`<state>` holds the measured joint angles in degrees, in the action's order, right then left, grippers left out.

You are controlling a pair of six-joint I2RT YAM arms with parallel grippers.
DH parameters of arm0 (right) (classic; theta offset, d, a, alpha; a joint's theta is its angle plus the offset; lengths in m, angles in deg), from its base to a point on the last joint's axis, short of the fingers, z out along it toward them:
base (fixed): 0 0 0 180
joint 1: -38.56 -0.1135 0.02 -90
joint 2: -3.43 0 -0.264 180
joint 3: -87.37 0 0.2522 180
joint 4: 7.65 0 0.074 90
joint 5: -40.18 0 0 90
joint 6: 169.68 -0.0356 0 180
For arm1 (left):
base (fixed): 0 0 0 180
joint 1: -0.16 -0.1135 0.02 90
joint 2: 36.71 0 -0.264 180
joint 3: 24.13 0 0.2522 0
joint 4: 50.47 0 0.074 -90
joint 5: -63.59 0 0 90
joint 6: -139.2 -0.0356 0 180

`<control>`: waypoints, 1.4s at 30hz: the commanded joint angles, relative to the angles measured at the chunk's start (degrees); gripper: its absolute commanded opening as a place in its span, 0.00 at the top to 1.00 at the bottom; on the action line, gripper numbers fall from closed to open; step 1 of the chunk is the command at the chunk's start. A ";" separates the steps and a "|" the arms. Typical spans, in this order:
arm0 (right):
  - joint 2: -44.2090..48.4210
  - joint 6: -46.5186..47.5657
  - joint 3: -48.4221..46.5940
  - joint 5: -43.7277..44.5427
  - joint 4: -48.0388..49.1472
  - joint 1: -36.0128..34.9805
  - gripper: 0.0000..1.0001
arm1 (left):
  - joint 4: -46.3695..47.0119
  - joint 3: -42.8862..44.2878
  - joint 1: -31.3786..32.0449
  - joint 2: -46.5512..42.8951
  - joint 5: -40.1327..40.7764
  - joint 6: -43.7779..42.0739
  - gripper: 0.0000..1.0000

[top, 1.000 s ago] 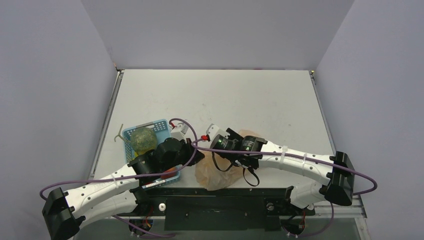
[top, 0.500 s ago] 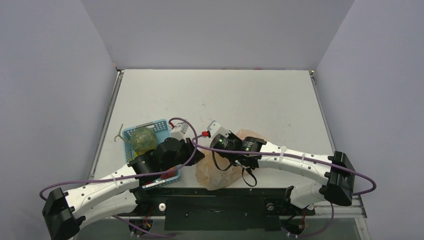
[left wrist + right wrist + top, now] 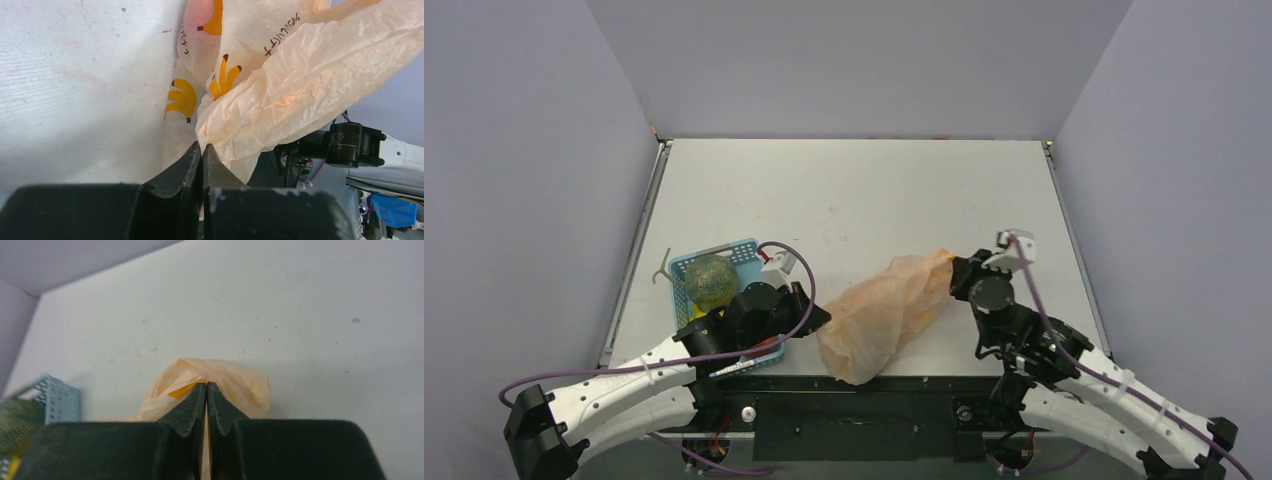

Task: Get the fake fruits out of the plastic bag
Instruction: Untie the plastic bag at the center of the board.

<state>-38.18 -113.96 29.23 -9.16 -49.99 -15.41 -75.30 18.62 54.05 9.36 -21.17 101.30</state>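
The pale peach plastic bag (image 3: 889,310) with yellow banana prints lies stretched across the near table, from lower left to upper right. My left gripper (image 3: 817,318) is shut on its left end, and the left wrist view shows the jaws (image 3: 202,146) pinching a fold of the bag (image 3: 290,85). My right gripper (image 3: 956,280) is shut on its right end, and the right wrist view shows the jaws (image 3: 206,384) closed on the bag (image 3: 245,382). The fake fruits are hidden; only a faint pink shade shows through the film in the left wrist view.
A blue mesh basket (image 3: 742,250) with a large green melon (image 3: 710,280) stands at the near left, just beyond my left arm; the basket also shows in the right wrist view (image 3: 60,397). The table's front edge runs right below the bag.
My right arm has swung from over the bag's middle to the right side, drawing the bag's end with it. The bag is now stretched out. My left gripper has barely moved.
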 commanded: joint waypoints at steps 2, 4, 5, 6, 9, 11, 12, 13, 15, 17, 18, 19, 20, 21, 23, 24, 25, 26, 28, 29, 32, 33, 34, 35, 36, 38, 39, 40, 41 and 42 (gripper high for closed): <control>12.53 -26.47 8.75 7.95 3.47 5.36 1.00 | -0.03 -0.85 -1.01 -1.97 -2.85 -1.82 1.00; 14.35 -29.97 10.19 6.98 2.58 7.04 1.00 | -0.90 -0.02 -1.11 -1.96 -4.62 -2.13 1.00; 14.57 -30.87 10.85 6.38 2.50 7.35 1.00 | -0.85 0.13 -1.14 -1.95 -6.71 -2.69 1.00; 14.74 -31.08 11.18 6.19 2.49 7.51 1.00 | -0.68 0.39 -1.15 -2.05 -7.46 -3.22 1.00; 15.23 -31.98 13.47 4.77 3.27 7.62 1.00 | -3.27 1.03 -1.15 -3.30 -8.12 -5.27 0.99; 15.91 -30.60 13.78 2.92 3.36 7.65 1.00 | -4.81 1.63 -1.15 -4.55 -7.54 -5.32 0.82; 16.17 -28.19 13.61 1.61 3.40 7.61 1.00 | -5.00 2.02 -1.13 -5.00 -7.57 -5.24 0.76; 16.33 -26.62 13.05 0.95 3.26 7.62 1.00 | -5.25 2.29 -1.14 -5.78 -7.71 -5.12 0.66; 16.22 -21.89 11.76 -1.08 2.92 7.58 1.00 | -5.71 3.60 -1.15 -6.82 -7.74 -5.16 0.54; 15.58 -17.91 10.07 -3.46 2.01 7.64 1.00 | -6.39 5.84 -1.14 -7.07 -7.83 -5.86 0.49; 15.28 -16.01 9.47 -4.86 0.89 7.65 1.00 | -6.71 8.19 -1.15 -6.88 -8.35 -6.66 0.48; 14.74 -15.21 8.28 -5.54 0.45 7.59 1.00 | -7.83 9.59 -1.11 -5.64 -8.68 -8.88 0.48; 14.39 -13.58 7.83 -7.03 -0.10 7.62 1.00 | -8.62 13.15 -1.14 -4.76 -8.95 -10.18 0.48; 13.97 -12.98 6.96 -7.68 -0.31 7.63 1.00 | -10.66 15.19 -1.15 -2.27 -8.94 -12.81 0.48; 13.54 -12.33 6.16 -9.11 -0.64 7.62 1.00 | -13.55 21.18 -1.07 2.45 -8.86 -15.58 0.48; 13.47 -12.61 5.89 -10.17 -0.61 7.64 1.00 | -14.34 24.97 -0.89 4.34 -8.80 -16.21 0.47; 13.26 -13.07 5.84 -10.69 -0.61 7.63 1.00 | -15.52 28.64 -0.60 8.07 -8.64 -17.15 0.47; 13.19 -14.38 5.81 -11.68 -0.56 7.61 1.00 | -15.89 30.32 -0.40 9.83 -8.35 -17.49 0.47; 13.14 -16.58 6.34 -12.98 0.04 7.59 1.00 | -16.06 34.93 0.23 15.26 -8.00 -18.48 0.47; 13.35 -17.16 6.77 -13.46 0.64 7.58 1.00 | -15.91 38.10 0.66 19.08 -7.85 -18.64 0.47; 13.95 -18.84 8.64 -15.41 3.94 7.62 1.00 | -15.16 44.21 1.80 26.52 -7.99 -19.75 0.47; 13.97 -19.08 8.71 -15.81 4.09 7.64 1.00 | -14.97 47.40 2.68 30.44 -8.20 -19.97 0.47; 14.03 -19.03 8.59 -15.93 4.20 7.63 1.00 | -14.93 49.06 3.27 34.32 -8.61 -20.51 0.47; 14.34 -18.82 8.47 -16.02 4.13 7.60 1.00 | -15.02 52.09 4.72 36.27 -8.64 -20.88 0.47; 14.53 -18.77 8.22 -15.95 3.90 7.67 1.00 | -15.49 53.56 5.47 39.43 -8.02 -21.75 0.47; 15.52 -19.05 8.10 -15.59 3.28 7.70 1.00 | -16.04 57.02 7.74 43.57 -6.31 -22.94 0.47; 16.43 -19.83 8.18 -15.48 3.14 7.68 1.00 | -15.97 58.38 9.09 44.63 -6.03 -23.10 0.47; 16.89 -20.33 8.50 -15.42 2.97 7.66 1.00 | -15.25 58.82 9.55 46.24 -4.34 -23.09 0.47; 17.91 -21.45 8.73 -15.35 2.94 7.66 1.00 | -14.57 59.14 10.33 46.89 -4.04 -22.87 0.47; 18.92 -21.97 9.23 -15.31 2.86 7.68 1.00 | -13.22 59.05 10.65 47.95 -3.97 -22.51 0.47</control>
<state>-22.33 -133.02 37.55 -24.35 -48.44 -8.22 -90.28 73.79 62.44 55.52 -27.66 80.42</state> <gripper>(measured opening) 0.002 0.531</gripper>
